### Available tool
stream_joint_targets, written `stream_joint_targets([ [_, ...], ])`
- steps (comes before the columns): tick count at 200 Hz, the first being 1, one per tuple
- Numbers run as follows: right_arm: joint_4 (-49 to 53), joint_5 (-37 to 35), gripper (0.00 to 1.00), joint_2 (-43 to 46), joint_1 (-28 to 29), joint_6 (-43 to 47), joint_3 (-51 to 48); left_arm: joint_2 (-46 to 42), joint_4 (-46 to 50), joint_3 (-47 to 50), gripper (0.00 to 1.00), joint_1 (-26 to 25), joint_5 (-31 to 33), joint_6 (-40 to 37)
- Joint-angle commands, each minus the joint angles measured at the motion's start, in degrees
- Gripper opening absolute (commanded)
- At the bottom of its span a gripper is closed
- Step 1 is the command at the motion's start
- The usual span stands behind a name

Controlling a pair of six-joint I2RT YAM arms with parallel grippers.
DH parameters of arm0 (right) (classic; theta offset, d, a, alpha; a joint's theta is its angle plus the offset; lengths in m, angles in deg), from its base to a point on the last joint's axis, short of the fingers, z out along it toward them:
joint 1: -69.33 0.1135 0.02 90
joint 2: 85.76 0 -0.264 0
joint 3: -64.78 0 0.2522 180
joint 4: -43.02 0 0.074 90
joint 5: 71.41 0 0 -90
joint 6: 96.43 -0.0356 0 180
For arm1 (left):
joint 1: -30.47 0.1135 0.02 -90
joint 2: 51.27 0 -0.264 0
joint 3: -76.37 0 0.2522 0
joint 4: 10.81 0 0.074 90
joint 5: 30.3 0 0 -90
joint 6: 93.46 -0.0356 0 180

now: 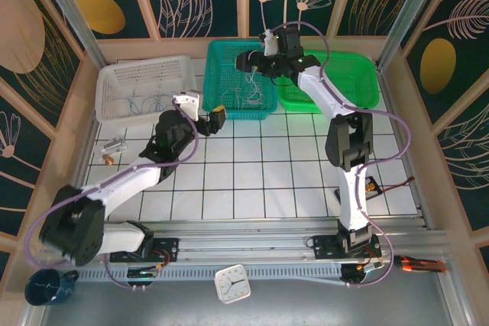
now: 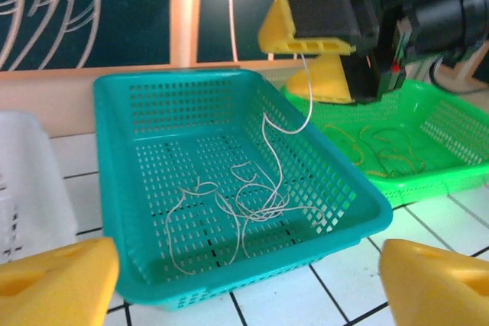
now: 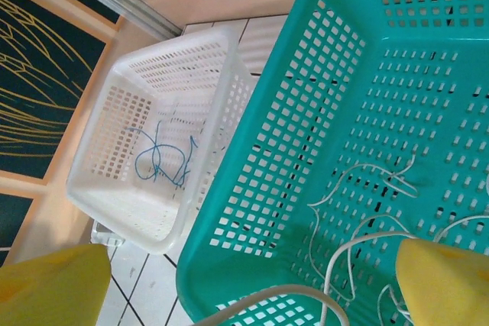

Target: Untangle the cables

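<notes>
Right claw (image 2: pixel 317 55) over teal basket (image 2: pixel 114 166), mid far edge of worktop (image 1: pixel 267 181); my jaws apart, whitish strand (image 2: pixel 294 124) dangling from it toward whitish cables (image 2: pixel 237 204) on basket floor. Left claw (image 2: pixel 248 284) spread, empty, just before same basket. Blue cables (image 3: pixel 160 154) in white basket (image 3: pixel 191 59), far-left corner; yellowish cables (image 2: pixel 378 146) in green basket (image 2: pixel 458 166), far right.

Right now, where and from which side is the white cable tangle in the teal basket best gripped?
Probably the outer loop at the left of the white cables in the left wrist view, lying apart from the denser crossings. Come straight down: the teal basket's walls block a sideways approach.
</notes>
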Motion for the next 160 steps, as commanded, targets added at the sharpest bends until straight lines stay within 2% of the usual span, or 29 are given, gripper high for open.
stream_joint_targets([
  [1,0.5,-0.2,0.96,-1.0,0.8,-0.8,2.4,6.0,-9.8,-4.7,0.80,0.7,-5.6,-0.2],
  [49,0.2,-0.4,0.96,-0.7,1.6,-2.2,2.5,17.9,-13.5,-12.7,0.71,0.9,-10.2,1.5],
  [78,0.2,-0.6,0.96,-0.1,2.1,-2.2,2.5,23.5,-14.1,-17.2,0.70,0.8,-12.1,2.0],
  [160,0.0,-0.3,0.96,0.9,3.1,-2.9,3.3,33.3,-15.0,-25.5,0.66,0.8,-14.8,3.5],
])
